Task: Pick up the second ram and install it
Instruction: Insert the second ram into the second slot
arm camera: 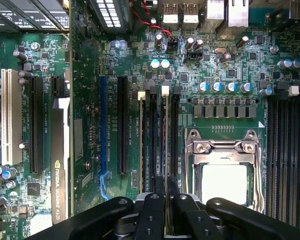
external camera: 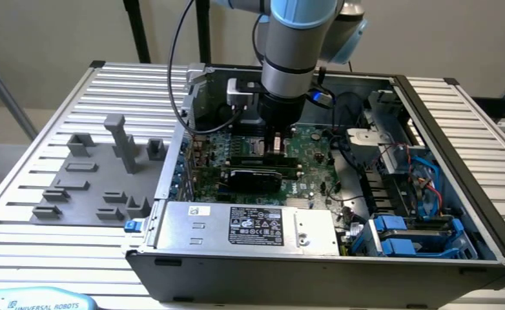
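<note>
The second ram (arm camera: 166, 140) shows edge-on as a thin strip in the wrist view, running along a memory slot of the motherboard (arm camera: 225, 65) beside the CPU socket (arm camera: 224, 170). My gripper (arm camera: 166, 189) is shut on the strip's near end, with black fingers (arm camera: 153, 205) on either side. I cannot tell whether the strip is pressed home. Another ram stick (arm camera: 141, 145) stands in a slot two places over. In the exterior view my gripper (external camera: 274, 139) reaches down into the open computer case over the motherboard (external camera: 309, 145).
A black graphics card (external camera: 257, 174) lies just in front of the gripper, and a silver power supply (external camera: 248, 226) in front of that. Cables and blue drive bays (external camera: 407, 236) fill the case at the exterior view's right. Grey fixture blocks (external camera: 97, 174) stand on the slatted table.
</note>
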Robot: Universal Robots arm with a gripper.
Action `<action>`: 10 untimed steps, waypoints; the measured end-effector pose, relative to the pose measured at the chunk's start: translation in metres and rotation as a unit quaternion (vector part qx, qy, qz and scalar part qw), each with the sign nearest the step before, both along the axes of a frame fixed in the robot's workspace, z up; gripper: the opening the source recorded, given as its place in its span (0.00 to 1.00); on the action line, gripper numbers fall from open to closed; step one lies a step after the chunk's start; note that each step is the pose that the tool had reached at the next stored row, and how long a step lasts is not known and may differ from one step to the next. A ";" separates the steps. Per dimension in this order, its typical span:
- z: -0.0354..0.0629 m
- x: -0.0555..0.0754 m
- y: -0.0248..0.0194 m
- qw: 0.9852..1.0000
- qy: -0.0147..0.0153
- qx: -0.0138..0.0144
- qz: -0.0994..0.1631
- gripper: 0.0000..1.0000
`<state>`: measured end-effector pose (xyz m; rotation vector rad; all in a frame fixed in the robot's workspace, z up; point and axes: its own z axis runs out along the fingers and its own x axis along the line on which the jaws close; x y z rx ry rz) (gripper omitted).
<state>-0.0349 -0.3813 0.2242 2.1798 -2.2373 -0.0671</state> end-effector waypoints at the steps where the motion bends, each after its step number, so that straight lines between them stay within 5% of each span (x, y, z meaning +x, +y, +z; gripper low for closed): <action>1: -0.0004 0.000 0.0000 1.000 0.000 0.000 0.000 0.14; 10: -0.0016 0.000 0.0003 1.000 0.002 0.000 0.000 0.14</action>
